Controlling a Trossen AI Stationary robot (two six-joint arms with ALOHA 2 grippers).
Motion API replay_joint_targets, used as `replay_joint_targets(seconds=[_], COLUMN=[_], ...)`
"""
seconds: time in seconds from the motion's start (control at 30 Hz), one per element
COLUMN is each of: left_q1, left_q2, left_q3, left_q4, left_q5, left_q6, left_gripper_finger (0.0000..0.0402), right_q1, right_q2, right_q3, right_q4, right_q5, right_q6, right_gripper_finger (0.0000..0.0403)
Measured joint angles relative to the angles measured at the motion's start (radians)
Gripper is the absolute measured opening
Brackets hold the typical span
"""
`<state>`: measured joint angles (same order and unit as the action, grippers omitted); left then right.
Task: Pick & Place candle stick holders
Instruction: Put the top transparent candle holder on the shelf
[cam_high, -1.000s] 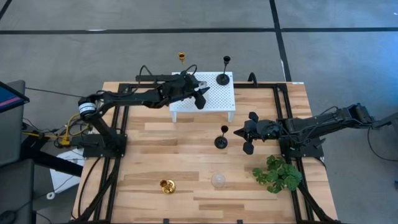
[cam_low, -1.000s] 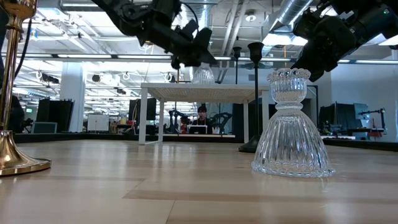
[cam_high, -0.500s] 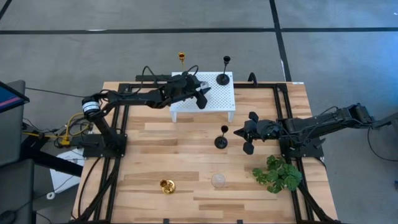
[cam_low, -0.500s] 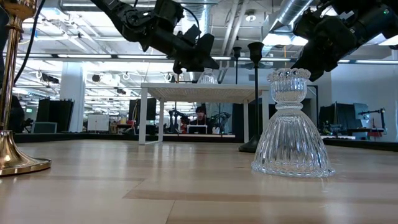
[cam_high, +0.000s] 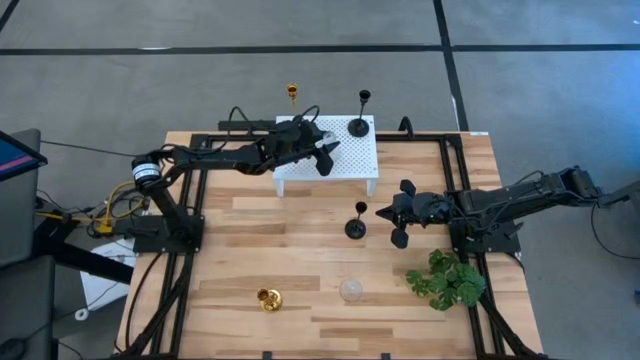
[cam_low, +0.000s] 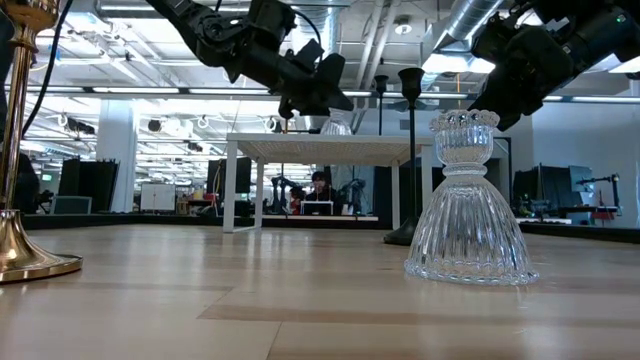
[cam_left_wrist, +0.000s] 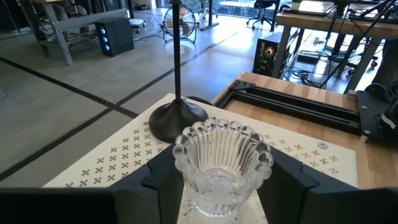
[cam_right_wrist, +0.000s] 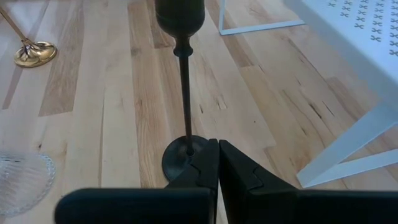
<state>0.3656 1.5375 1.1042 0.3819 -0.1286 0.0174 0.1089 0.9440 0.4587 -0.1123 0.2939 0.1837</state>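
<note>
Glass is set on the white platform (cam_left_wrist: 118, 155): a squat clear candle stick holder (cam_left_wrist: 222, 163) stands between the parted fingers of the left gripper (cam_left_wrist: 225, 186), seemingly released. It could be toppled if clipped during withdrawal, or the black holder (cam_left_wrist: 177, 93) just beyond struck. The right gripper (cam_right_wrist: 217, 168) is closed beside another black holder (cam_right_wrist: 184, 81).

Green plant (cam_high: 447, 279) near right arm's base.
</note>
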Motion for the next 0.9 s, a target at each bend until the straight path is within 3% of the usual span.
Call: replay_joint_targets(seconds=[0.9], left_q1=[0.0], left_q2=[-0.004], left_q3=[-0.038], left_q4=[-0.007], left_q5=[-0.001], left_q6=[-0.018], left_gripper_finger=[0.0178], right_q1=[0.0], right_q2=[0.0], right_q3=[0.0], right_q4=[0.0], right_q5=[-0.001], right_q6=[0.0], right_gripper_finger=[0.0])
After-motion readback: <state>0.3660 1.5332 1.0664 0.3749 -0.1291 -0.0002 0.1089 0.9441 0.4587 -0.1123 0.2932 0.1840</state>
